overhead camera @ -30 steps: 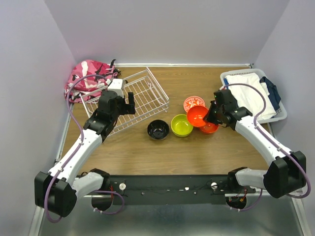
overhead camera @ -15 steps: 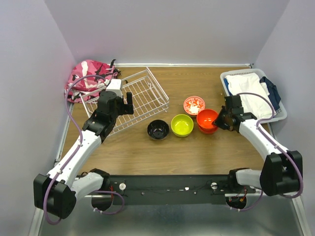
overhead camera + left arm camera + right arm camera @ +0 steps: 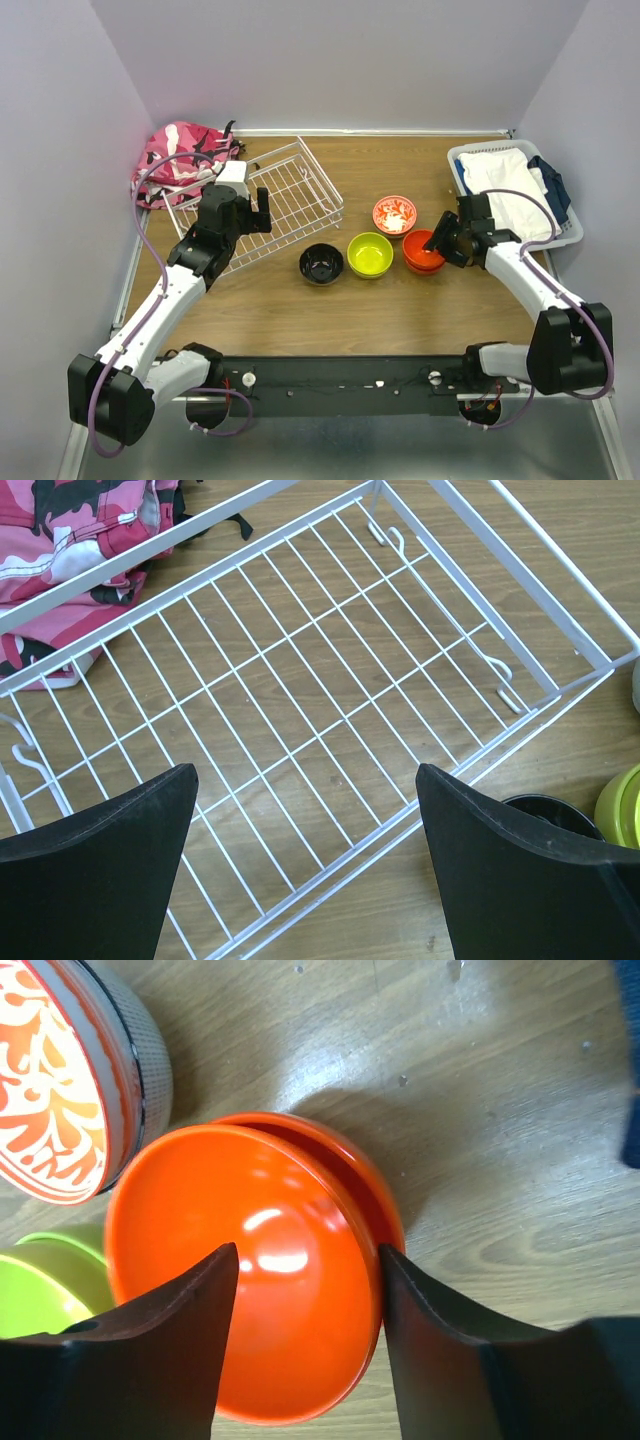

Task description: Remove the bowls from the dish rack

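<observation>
- Wood bench (image 3: 300,310) between plain lilac walls, and you have bare board on the near side of both arms.
- Your right end effector (image 3: 306,1260) stands partly open and grips nothing. Its fingers straddle the upper orange bowl (image 3: 250,1290), which sits nested a little off centre in the lower orange bowl (image 3: 378,1200) directly beneath.
- Just to its left is the green bowl (image 3: 40,1290), and ahead and left is the red-patterned bowl (image 3: 60,1080). Both are close enough to clip on a sideways exit.
- Off to its right lies the basket of clothes (image 3: 456,157), so straight up looks to be your cleanest way out.
- Further left, the black bowl (image 3: 321,263) sits between the two arms.
- Your left end effector (image 3: 305,770) is wide open and empty, hanging over the dish rack (image 3: 285,200). The rack sits askew to the bench edges.
- No bowl shows on the rack's grid, so the unloading looks done or nearly so.
</observation>
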`<state>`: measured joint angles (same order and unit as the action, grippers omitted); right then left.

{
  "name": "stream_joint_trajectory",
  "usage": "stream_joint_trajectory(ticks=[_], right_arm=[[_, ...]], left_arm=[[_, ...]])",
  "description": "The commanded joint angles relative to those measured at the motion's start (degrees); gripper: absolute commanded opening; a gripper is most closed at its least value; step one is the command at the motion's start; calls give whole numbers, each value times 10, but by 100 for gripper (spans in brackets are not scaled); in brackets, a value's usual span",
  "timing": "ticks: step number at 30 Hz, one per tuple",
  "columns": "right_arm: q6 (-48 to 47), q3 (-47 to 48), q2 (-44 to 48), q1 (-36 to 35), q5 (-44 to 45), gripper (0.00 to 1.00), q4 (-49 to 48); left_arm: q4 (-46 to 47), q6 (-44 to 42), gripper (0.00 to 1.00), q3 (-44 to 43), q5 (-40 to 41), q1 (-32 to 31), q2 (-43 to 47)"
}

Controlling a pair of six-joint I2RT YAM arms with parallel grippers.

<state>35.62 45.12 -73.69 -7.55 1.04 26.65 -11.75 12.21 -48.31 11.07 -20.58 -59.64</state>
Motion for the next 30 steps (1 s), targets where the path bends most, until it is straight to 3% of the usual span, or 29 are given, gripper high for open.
stream_joint_trajectory(ticks=[1, 20, 25, 30], right_arm=[[-8, 3, 25, 3, 14, 68, 21], [-15, 20, 84, 3, 78, 73, 64], [-39, 41, 153, 3, 83, 73, 59], [-63, 63, 233, 3, 107, 76, 50]], left_arm=[[8, -3, 99, -4, 0, 1, 7], [26, 3, 99, 9, -14, 1, 26], [32, 11, 99, 22, -17, 1, 70], [-21, 21, 99, 23, -1, 1, 155]])
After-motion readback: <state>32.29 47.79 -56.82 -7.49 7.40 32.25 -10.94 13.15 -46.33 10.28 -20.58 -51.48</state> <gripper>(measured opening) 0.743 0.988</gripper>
